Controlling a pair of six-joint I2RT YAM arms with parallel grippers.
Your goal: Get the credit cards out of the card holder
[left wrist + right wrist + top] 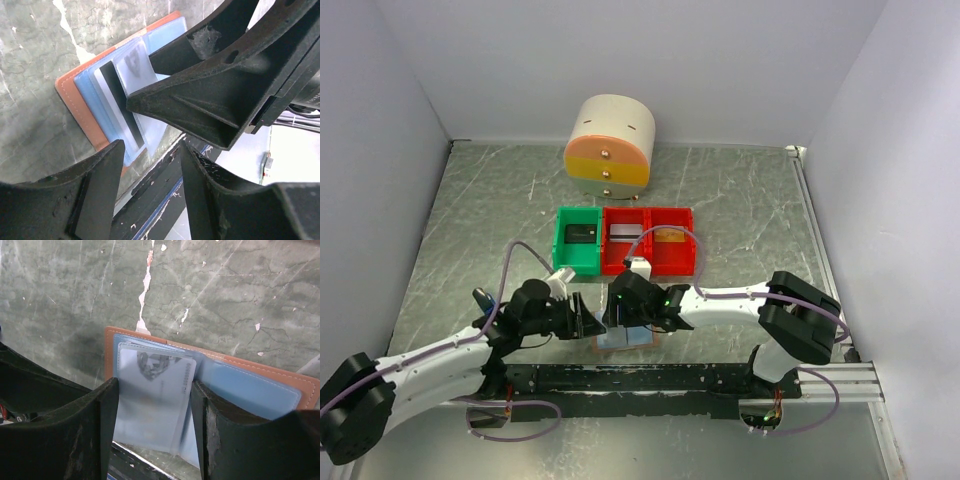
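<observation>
Tan card holder (69, 97) lies flat on the grey marbled table (225, 290) near its front edge, just beyond the black rail (650, 378), with its pale blue pockets facing up; the credit cards (131, 75) sit fanned in those pockets, sticking partly out toward the rail; a pale card (152, 400) with a faint emblem lies on top and a black-striped card (120, 107) beneath it; the right claw (155, 385) is down over the holder, its jaws apart on either side of the pale card, whose long edges meet both inner faces, though I cannot tell whether they squeeze it; the left claw (150, 150) hovers just beside, jaws apart with nothing between them; a green bin (577, 240) and red bins (648, 242) stand farther back.
</observation>
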